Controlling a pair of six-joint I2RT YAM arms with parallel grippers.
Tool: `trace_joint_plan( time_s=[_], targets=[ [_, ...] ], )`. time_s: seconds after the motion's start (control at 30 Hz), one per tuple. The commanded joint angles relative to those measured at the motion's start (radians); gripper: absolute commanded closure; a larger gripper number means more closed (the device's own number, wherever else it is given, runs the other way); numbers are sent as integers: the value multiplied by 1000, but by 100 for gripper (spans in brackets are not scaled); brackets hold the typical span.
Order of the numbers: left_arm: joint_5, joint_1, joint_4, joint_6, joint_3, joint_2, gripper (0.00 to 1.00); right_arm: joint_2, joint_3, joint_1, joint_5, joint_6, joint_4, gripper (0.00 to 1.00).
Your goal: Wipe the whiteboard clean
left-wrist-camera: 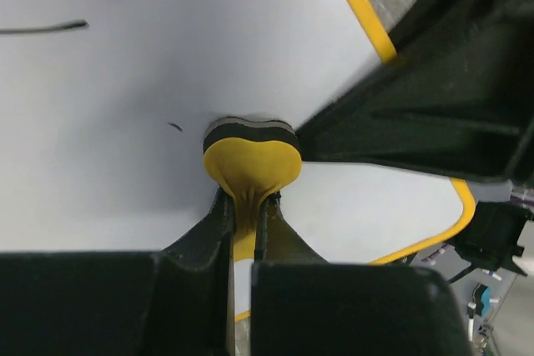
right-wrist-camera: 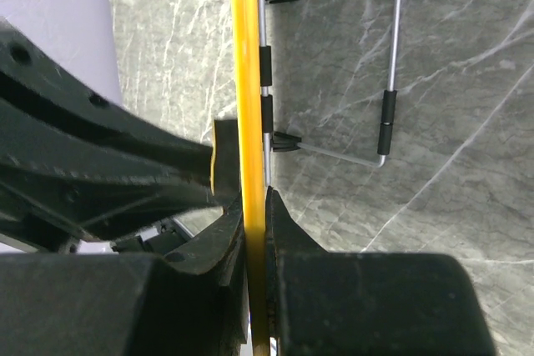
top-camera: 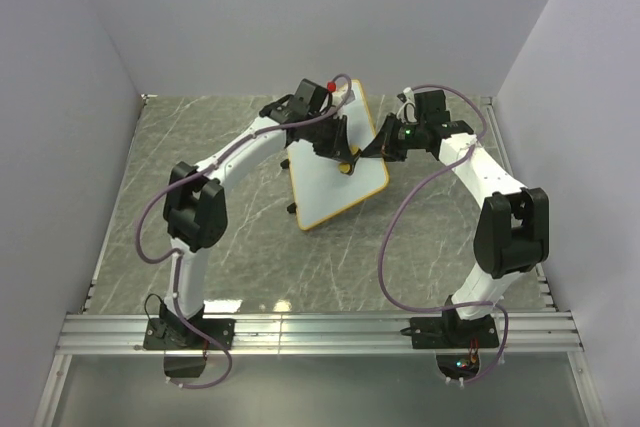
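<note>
The whiteboard, white with an orange-yellow frame, stands tilted at the table's middle. My left gripper is shut on the small yellow eraser and presses its dark pad against the board's face. A short black stroke and a tiny black mark show on the board. My right gripper is shut on the board's right edge; the right wrist view shows its jaws clamped on the yellow frame edge-on. The board's wire stand sticks out behind.
The grey marbled tabletop lies all around the board. White walls enclose the back and both sides. The aluminium rail with both arm bases runs along the near edge. Purple cables loop beside each arm.
</note>
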Motion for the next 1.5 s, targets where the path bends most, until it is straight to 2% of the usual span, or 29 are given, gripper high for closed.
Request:
trace_joint_plan(
  time_s=[0.0,0.13,0.3,0.47,0.63,0.83,1.17,1.47],
  targets=[
    [-134,-9,-74,-19,149,103,100,37,-27,55,-10,-37,-109,100],
    [-233,51,-151,-39,266,210,100,25,-44,56,-10,-37,-104,100],
    [-265,143,-124,-65,275,250,100,11,-55,56,-5,-38,-109,100],
    [-295,170,-121,-36,282,307,100,3,-58,56,-2,-40,-114,100],
    [-267,178,-112,-24,274,338,100,1,-55,56,-1,-37,-115,100],
    [-161,123,-3,45,228,232,100,0,-58,58,10,-50,-126,100],
    [-47,-86,63,45,186,86,100,0,-69,58,15,-52,-123,100],
    [-133,-66,34,-4,137,75,100,-22,-107,56,10,-38,-92,100]
  ],
)
